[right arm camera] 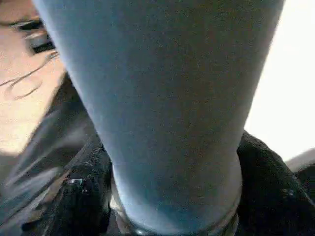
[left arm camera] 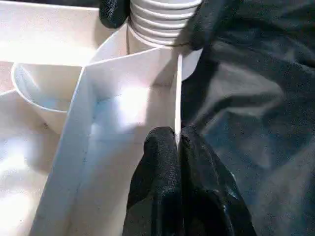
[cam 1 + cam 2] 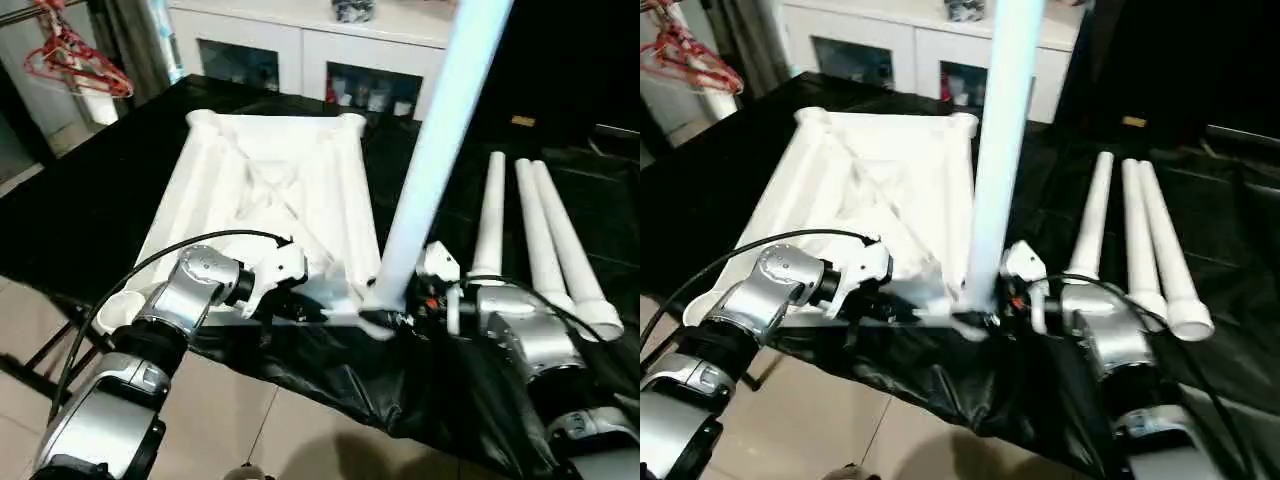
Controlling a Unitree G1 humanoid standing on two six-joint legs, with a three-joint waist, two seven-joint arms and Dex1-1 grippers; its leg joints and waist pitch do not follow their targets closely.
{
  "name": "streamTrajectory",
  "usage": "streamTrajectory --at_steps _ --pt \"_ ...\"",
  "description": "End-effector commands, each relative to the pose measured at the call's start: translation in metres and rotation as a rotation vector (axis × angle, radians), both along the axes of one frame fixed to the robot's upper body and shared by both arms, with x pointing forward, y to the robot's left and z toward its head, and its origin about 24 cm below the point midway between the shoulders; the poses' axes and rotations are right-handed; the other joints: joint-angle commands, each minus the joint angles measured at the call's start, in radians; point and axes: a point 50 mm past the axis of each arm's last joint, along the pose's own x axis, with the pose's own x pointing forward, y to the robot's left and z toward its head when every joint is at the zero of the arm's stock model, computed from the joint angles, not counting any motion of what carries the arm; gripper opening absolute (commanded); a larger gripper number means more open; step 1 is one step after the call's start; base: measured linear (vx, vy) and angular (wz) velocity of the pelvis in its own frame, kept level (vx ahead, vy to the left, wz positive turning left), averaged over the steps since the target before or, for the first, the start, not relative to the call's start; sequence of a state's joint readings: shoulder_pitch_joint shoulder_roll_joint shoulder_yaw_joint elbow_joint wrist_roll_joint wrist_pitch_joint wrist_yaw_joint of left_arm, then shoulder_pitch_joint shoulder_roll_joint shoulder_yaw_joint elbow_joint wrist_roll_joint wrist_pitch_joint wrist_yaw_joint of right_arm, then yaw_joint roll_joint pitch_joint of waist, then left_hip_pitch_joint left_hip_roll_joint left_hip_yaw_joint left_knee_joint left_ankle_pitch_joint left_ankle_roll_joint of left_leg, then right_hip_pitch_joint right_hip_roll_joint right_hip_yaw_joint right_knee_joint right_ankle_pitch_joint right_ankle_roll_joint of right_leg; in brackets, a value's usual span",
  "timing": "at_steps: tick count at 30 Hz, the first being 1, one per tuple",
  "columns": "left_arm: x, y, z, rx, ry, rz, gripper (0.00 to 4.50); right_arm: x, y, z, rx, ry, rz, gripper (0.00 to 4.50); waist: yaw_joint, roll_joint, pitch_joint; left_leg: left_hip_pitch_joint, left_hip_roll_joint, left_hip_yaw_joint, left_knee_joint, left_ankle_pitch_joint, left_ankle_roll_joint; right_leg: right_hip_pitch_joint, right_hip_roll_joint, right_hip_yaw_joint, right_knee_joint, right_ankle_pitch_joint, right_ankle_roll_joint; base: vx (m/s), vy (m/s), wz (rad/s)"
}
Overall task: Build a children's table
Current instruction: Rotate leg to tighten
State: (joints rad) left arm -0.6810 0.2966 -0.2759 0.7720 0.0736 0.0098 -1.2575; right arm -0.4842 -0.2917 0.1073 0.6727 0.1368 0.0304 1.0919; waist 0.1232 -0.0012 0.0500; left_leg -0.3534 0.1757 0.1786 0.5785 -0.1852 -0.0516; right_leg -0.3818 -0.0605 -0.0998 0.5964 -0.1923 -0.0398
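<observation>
Table top (image 3: 270, 200): upside down on the black cloth (image 3: 420, 390).
Upright leg (image 3: 430, 170): at the top's near corner socket, right gripper (image 3: 405, 305) clamped around its base.
Left gripper (image 2: 177, 140): pinched shut on the top's near rim.
Spare legs (image 3: 545, 235): three, lying well right of the top, still to fit.

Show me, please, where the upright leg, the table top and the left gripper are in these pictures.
Upright leg (image 3: 440, 150): left eye view, mid-shaft.
Table top (image 3: 250, 150): left eye view, ribbed underside near the far edge.
Left gripper (image 2: 178, 142): left wrist view, fingertips pinching the top's thin wall.
</observation>
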Motion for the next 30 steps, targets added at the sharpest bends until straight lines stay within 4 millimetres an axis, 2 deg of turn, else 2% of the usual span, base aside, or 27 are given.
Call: streamTrajectory --at_steps 1,2,3,4,5,6,7,9,11,12,15,17,20,22,23,24,25,28,30 --pt "0.009 -0.026 0.014 -0.062 -0.065 0.020 0.00 -0.002 0.016 -0.020 -0.054 0.054 -0.085 2.75 -0.006 -0.001 -0.051 0.011 0.072 -0.028 -0.073 -0.218 0.035 0.040 -0.117 0.065 -0.088 -0.339 -0.174 0.000 0.000 0.00" --pt "0.010 -0.027 0.014 -0.061 -0.069 0.035 0.00 -0.001 0.017 -0.021 -0.057 0.052 -0.112 2.75 -0.012 -0.004 -0.052 0.011 0.070 -0.030 -0.073 -0.232 0.024 0.044 -0.117 0.065 -0.092 -0.379 -0.159 0.000 0.000 0.00" --pt "0.010 -0.027 0.014 -0.061 -0.069 0.035 0.00 -0.001 0.017 -0.021 -0.057 0.052 -0.112 2.75 -0.012 -0.004 -0.052 0.009 0.068 -0.030 -0.073 -0.231 0.026 0.045 -0.118 0.065 -0.094 -0.384 -0.155 0.000 0.000 0.00" --pt "0.013 -0.031 0.014 -0.062 -0.083 0.073 0.00 0.003 0.019 -0.024 -0.058 0.046 -0.184 2.75 -0.016 -0.009 -0.053 0.008 0.069 -0.028 -0.072 -0.225 0.028 0.043 -0.117 0.067 -0.093 -0.380 -0.151 0.000 0.000 0.00" --pt "0.017 -0.038 0.016 -0.067 -0.102 0.132 0.00 0.008 0.023 -0.027 -0.046 0.050 -0.307 2.74 -0.015 -0.006 -0.052 0.013 0.069 -0.027 -0.071 -0.229 0.029 0.039 -0.119 0.069 -0.096 -0.385 -0.152 0.000 0.000 0.00" --pt "0.019 -0.041 0.017 -0.067 -0.112 0.155 0.00 0.010 0.025 -0.028 -0.041 0.054 -0.350 2.74 -0.018 -0.009 -0.051 0.011 0.068 -0.027 -0.072 -0.225 0.026 0.037 -0.117 0.070 -0.095 -0.385 -0.152 0.000 0.000 0.00" --pt "0.022 -0.045 0.017 -0.065 -0.128 0.187 0.00 0.012 0.027 -0.030 -0.038 0.061 -0.406 2.73 -0.018 -0.007 -0.052 0.014 0.068 -0.030 -0.074 -0.226 0.020 0.039 -0.119 0.067 -0.096 -0.398 -0.150 0.000 0.000 0.00" --pt "0.025 -0.052 0.019 -0.068 -0.153 0.244 0.00 0.015 0.031 -0.033 -0.056 0.067 -0.503 2.73 -0.022 -0.006 -0.051 0.013 0.069 -0.029 -0.074 -0.227 0.020 0.036 -0.117 0.068 -0.096 -0.381 -0.153 0.000 0.000 0.00" --pt "0.026 -0.062 0.021 -0.078 -0.177 0.280 0.00 0.017 0.037 -0.035 -0.078 0.048 -0.548 2.73 -0.022 -0.004 -0.053 0.015 0.070 -0.028 -0.074 -0.228 0.018 0.035 -0.118 0.069 -0.095 -0.371 -0.155 0.000 0.000 0.00" --pt "0.025 -0.065 0.022 -0.083 -0.183 0.284 0.00 0.017 0.039 -0.036 -0.084 0.041 -0.552 2.73 -0.023 -0.006 -0.053 0.011 0.068 -0.028 -0.073 -0.224 0.019 0.038 -0.117 0.069 -0.094 -0.353 -0.160 0.000 0.000 0.00" --pt "0.022 -0.070 0.021 -0.102 -0.173 0.274 0.00 0.018 0.041 -0.035 -0.061 0.026 -0.565 2.73 -0.020 -0.007 -0.055 0.008 0.066 -0.025 -0.070 -0.200 0.039 0.040 -0.117 0.071 -0.089 -0.306 -0.165 0.000 0.000 0.00" --pt "0.019 -0.071 0.020 -0.108 -0.171 0.247 0.00 0.018 0.040 -0.033 -0.002 0.044 -0.566 3.28 -0.018 -0.007 -0.057 0.006 0.068 -0.025 -0.069 -0.186 0.051 0.043 -0.117 0.071 -0.085 -0.266 -0.173 0.000 0.000 0.00" --pt "0.012 -0.067 0.018 -0.118 -0.175 0.165 0.00 0.018 0.038 -0.025 0.045 0.026 -0.490 3.51 -0.018 -0.009 -0.059 0.001 0.069 -0.026 -0.068 -0.171 0.068 0.048 -0.118 0.070 -0.079 -0.230 -0.183 0.000 0.000 0.00" --pt "0.008 -0.065 0.018 -0.128 -0.176 0.117 0.00 0.018 0.037 -0.022 0.054 0.014 -0.430 3.85 -0.019 -0.009 -0.060 -0.002 0.070 -0.026 -0.067 -0.157 0.081 0.051 -0.116 0.069 -0.074 -0.198 -0.190 0.000 0.000 0.00" --pt "0.008 -0.064 0.018 -0.128 -0.174 0.115 0.00 0.017 0.036 -0.022 0.054 0.013 -0.424 3.85 -0.018 -0.008 -0.061 -0.002 0.070 -0.025 -0.066 -0.149 0.083 0.050 -0.116 0.069 -0.073 -0.186 -0.193 0.000 0.000 0.00" --pt "0.004 -0.058 0.016 -0.114 -0.149 0.082 0.00 0.013 0.033 -0.018 0.057 -0.008 -0.299 3.85 -0.018 -0.009 -0.060 0.001 0.070 -0.024 -0.066 -0.142 0.086 0.048 -0.116 0.069 -0.071 -0.171 -0.201 0.000 0.000 0.00" --pt "0.004 -0.057 0.015 -0.110 -0.147 0.074 0.00 0.012 0.032 -0.017 0.057 -0.010 -0.274 3.85 -0.014 -0.009 -0.061 -0.001 0.070 -0.023 -0.064 -0.138 0.094 0.051 -0.115 0.068 -0.069 -0.158 -0.205 0.000 0.000 0.00" --pt "0.000 -0.049 0.014 -0.091 -0.132 0.017 0.00 0.003 0.025 -0.014 0.059 -0.009 -0.105 3.85 -0.006 -0.007 -0.060 -0.001 0.072 -0.019 -0.062 -0.135 0.111 0.050 -0.109 0.067 -0.066 -0.131 -0.210 0.000 0.000 0.00" --pt "-0.001 -0.048 0.013 -0.090 -0.127 0.007 0.00 0.001 0.022 -0.014 0.059 -0.004 -0.074 3.85 -0.004 -0.006 -0.061 -0.002 0.075 -0.021 -0.062 -0.132 0.112 0.049 -0.112 0.066 -0.064 -0.124 -0.215 0.000 0.000 0.00"
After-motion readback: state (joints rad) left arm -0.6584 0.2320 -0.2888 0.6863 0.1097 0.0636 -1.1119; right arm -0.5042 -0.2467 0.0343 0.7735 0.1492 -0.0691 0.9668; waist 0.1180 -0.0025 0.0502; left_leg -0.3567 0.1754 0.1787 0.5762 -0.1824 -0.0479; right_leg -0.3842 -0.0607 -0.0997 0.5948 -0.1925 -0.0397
